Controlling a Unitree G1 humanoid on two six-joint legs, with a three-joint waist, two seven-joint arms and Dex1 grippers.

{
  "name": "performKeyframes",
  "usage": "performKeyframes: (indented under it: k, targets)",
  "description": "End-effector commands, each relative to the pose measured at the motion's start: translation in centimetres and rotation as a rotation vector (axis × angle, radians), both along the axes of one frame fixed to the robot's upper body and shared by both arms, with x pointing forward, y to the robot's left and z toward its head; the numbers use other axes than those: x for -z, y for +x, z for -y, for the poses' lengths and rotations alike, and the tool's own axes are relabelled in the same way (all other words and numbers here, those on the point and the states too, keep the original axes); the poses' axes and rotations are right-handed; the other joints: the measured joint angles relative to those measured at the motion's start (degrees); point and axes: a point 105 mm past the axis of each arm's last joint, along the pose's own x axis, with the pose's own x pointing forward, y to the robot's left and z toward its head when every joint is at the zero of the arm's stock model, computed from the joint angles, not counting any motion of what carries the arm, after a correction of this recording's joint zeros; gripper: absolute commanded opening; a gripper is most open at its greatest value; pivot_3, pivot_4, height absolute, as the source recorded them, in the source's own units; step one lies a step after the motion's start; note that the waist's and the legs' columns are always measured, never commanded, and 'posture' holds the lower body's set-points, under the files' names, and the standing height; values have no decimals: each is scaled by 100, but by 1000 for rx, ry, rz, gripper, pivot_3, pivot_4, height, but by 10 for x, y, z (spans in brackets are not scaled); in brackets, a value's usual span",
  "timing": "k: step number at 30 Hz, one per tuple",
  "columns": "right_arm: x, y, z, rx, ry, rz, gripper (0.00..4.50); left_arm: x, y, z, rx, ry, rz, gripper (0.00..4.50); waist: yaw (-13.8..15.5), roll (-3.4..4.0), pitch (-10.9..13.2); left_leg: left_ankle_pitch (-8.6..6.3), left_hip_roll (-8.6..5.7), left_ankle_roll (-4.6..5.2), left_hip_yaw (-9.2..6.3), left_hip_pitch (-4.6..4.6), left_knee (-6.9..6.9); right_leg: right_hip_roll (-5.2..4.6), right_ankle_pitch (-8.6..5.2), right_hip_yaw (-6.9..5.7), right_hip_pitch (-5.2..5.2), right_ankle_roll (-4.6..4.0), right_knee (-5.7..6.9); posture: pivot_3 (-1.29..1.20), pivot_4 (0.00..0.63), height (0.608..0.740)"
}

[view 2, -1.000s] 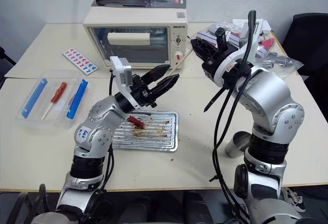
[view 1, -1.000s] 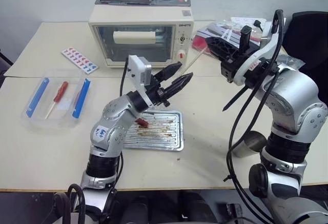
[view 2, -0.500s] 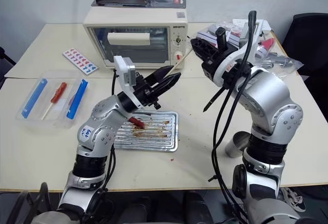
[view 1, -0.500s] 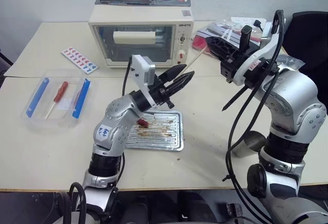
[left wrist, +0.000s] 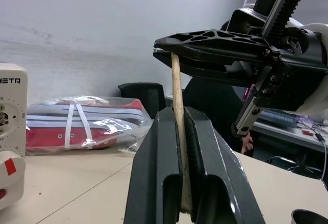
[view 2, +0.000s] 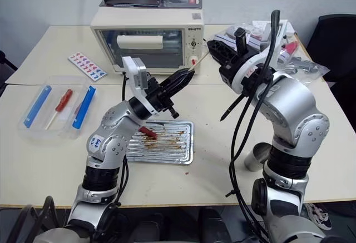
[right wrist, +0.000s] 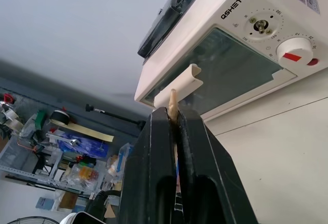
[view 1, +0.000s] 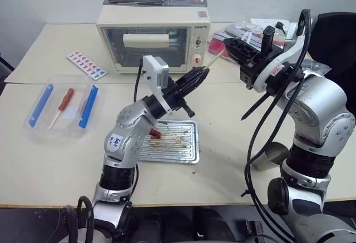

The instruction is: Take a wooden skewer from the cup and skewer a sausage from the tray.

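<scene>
The left one closing since before, both end effectors (view 1: 203, 75) (view 1: 227, 45) pinch wooden skewer (view 1: 213, 62).

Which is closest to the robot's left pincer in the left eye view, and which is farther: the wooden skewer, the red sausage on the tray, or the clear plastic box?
1. The thin pale wooden skewer: clamped in the left pincer itself.
2. The short dark red sausage: below the pincer, on the flat silver metal tray.
3. The clear plastic box with blue sides: farthest, away on the robot's left.
</scene>
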Motion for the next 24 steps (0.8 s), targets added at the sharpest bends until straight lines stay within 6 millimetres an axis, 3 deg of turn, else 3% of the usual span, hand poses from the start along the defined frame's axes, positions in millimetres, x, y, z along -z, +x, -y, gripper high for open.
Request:
performKeyframes:
  k: [1, 4, 8, 11, 14, 19, 22, 24]
  targets:
    - [-14, -13, -2, -22, 2, 82, 517, -11, -3, -1, -2, 0, 49, 0, 0, 0, 0, 0, 0, 0, 0, 0, 0, 0, 0, 0, 0, 0, 0, 0, 150, 740]
    - [-15, -15, -1, -15, -29, 99, 1239, -10, -5, -3, 3, 18, 49, 0, -5, 0, 0, 0, 0, 0, 0, 0, 0, 0, 0, 0, -1, 0, 1, 0, 150, 740]
    - [-18, -17, 5, -40, -351, 190, 2190, -4, -10, -21, 3, 81, 46, 0, 7, 0, 0, 1, -2, 1, 2, -9, 1, -1, 0, 2, -9, 0, 1, 0, 150, 740]
    - [-25, -22, 3, -112, -626, 291, 2190, 2, -17, -47, -12, 172, 33, 0, -19, 2, 0, 2, -3, 3, 5, -36, 5, -2, 0, 5, -41, 0, 5, 0, 150, 740]
    - [-19, -26, -3, -194, -905, 382, 2190, 6, -25, -75, -35, 258, 17, 0, -70, 4, 0, 5, 2, -1, 7, -44, -13, 3, -3, 10, -62, -5, 8, 0, 150, 740]
    - [-3, -27, -21, -368, -1134, 476, 2190, 5, -43, -129, -129, 380, -31, 0, -133, 2, 2, 5, 4, -2, 1, -48, -8, 3, -5, 6, -63, -10, 1, 0, 150, 740]
    - [8, -23, -31, -458, -1156, 486, 2668, 3, -60, -153, -171, 429, -73, 0, -121, 1, 3, 4, 3, -2, 2, -49, -9, 0, -4, 8, -66, -11, 0, 0, 150, 740]
    - [21, -22, -42, -510, -1225, 509, 3247, 5, -73, -167, -207, 463, -103, 0, -117, 1, 3, 3, 1, -2, 0, -50, -11, -3, -3, 7, -66, -11, 1, 0, 150, 740]
